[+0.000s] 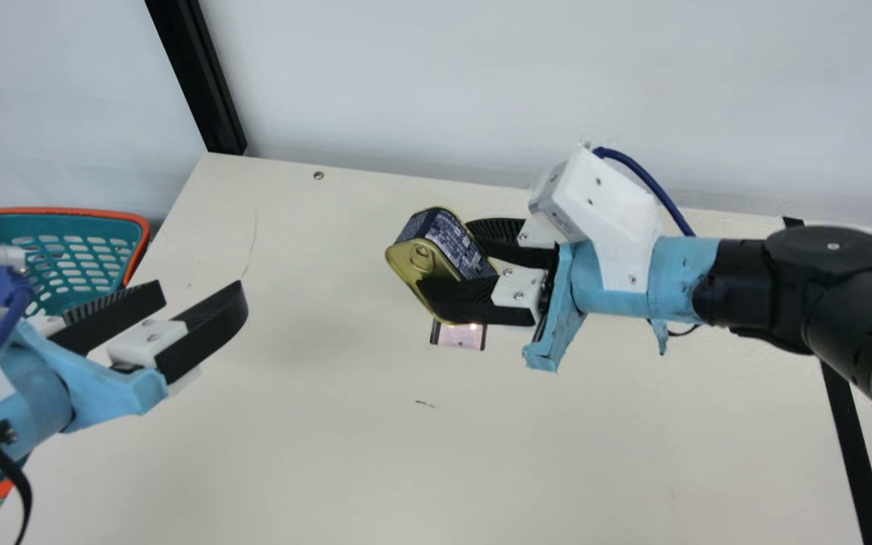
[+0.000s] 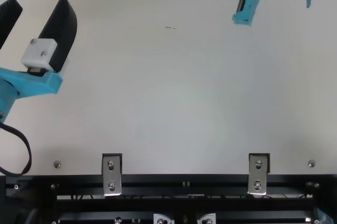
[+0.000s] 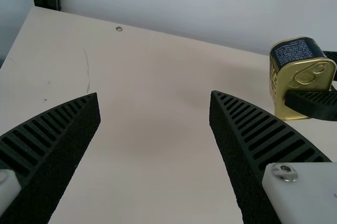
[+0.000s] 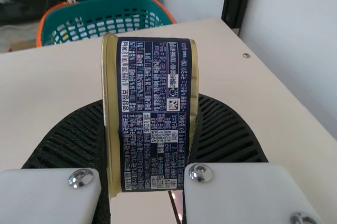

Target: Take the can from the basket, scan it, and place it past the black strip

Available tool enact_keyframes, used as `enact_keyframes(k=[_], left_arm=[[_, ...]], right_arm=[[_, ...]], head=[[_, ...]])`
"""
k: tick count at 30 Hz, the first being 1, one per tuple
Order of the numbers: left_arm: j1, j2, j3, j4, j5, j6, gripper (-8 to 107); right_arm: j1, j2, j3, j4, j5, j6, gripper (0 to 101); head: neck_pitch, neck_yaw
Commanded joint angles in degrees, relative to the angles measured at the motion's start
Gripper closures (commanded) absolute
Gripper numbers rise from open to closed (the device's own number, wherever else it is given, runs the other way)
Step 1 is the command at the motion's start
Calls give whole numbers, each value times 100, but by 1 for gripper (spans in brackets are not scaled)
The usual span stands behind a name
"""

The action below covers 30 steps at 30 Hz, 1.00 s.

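In the main view my right gripper is shut on the can, a gold tin with a dark blue printed label, held tilted above the lit scanner window. The right wrist view has the can between the fingers of my right gripper, its printed side towards the camera. My left gripper stands open and unloaded near the basket; in the left wrist view that gripper has bare table between its fingers. The black strip lies at the main view's right.
A pale wall rises behind the cream table, with a black post at its back left corner. A black frame with metal brackets runs along the near edge in the top view.
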Motion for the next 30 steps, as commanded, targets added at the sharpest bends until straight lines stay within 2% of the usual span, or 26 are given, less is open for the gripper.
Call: enact_keyframes(k=[1,14,30], left_arm=[[0,0,0,0,0,0,9],[0,0,0,0,0,0,9],[0,0,0,0,0,0,9]], right_arm=[[-23,31,85,298,89,-254,101],[-104,288,154,605,57,-568,101],[-129,748,-403,290,-109,-255,101]], head=[[-1,-3],[-1,-3],[-1,-3]])
